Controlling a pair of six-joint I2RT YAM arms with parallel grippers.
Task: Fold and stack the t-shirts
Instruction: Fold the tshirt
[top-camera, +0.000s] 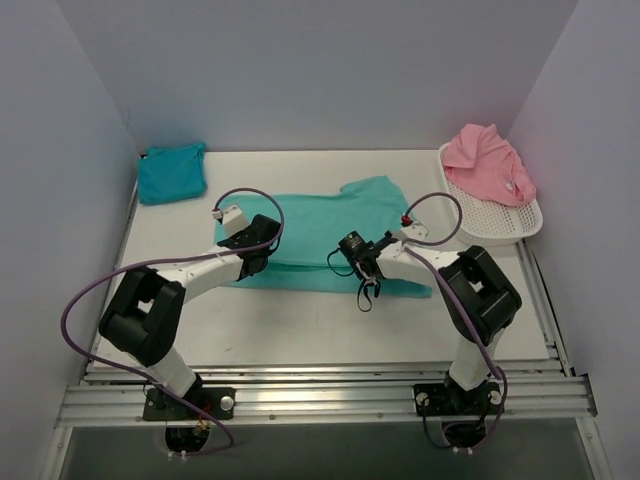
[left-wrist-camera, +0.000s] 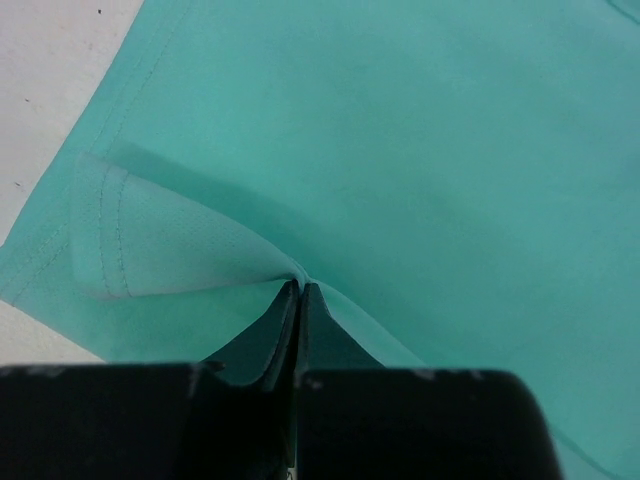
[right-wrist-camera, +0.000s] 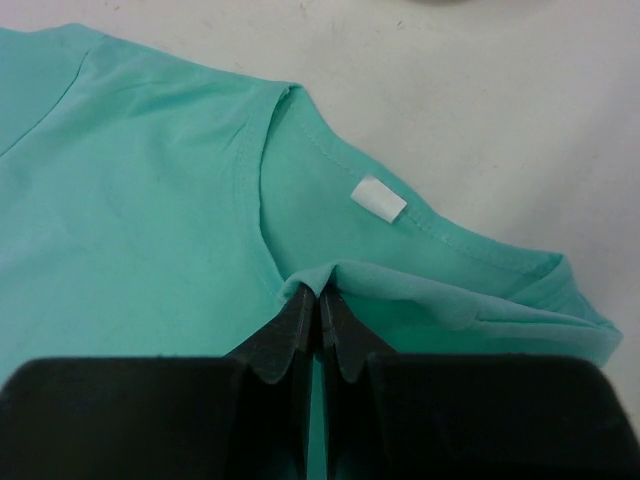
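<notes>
My left gripper (left-wrist-camera: 300, 290) clamps the sea-green t-shirt (left-wrist-camera: 420, 150) at its hem (left-wrist-camera: 100, 235), my right gripper (right-wrist-camera: 320, 297) at its collar (right-wrist-camera: 300, 125). I should open both, letting the edge go.

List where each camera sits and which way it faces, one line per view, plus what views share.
Top external: above and behind, looking down on the table; left arm and right arm show.
Left wrist: on the left arm, facing past the left end effector, shut on the sea-green t-shirt.
Right wrist: on the right arm, facing past the right end effector, shut on that shirt's collar by a white label.
Shared: all three show the sea-green t-shirt.
</notes>
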